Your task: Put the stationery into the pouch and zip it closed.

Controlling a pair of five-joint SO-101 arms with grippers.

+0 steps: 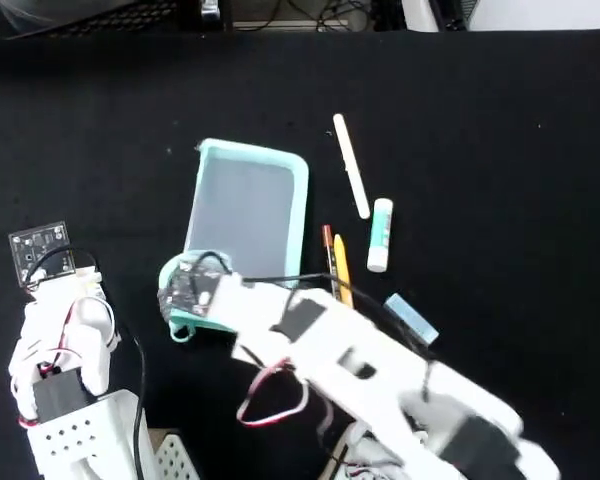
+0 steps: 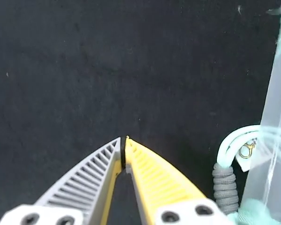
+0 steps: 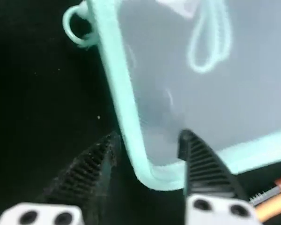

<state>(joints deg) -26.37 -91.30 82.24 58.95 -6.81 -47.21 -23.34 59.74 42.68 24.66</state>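
The black tabletop (image 1: 500, 120) carries a mint-edged pouch (image 1: 248, 205), lying flat just left of centre in the high view. To its right, outside it, lie a white pen (image 1: 351, 166), a glue stick (image 1: 380, 235), an orange pencil (image 1: 329, 255) and a yellow pencil (image 1: 342, 268) side by side, and a pale blue eraser (image 1: 411, 318) nearer the lower right. The right claw (image 3: 149, 138) is spread, one finger on either side of the pouch's rim near its lower right corner. The left claw (image 2: 124, 139) is pressed together and holds nothing, over bare tabletop at lower left, near the pouch.

Pouch (image 1: 248, 205) near end hidden under right arm (image 1: 365, 372) (pencils (image 1: 341, 262) partly too); cut off by left wrist view edge
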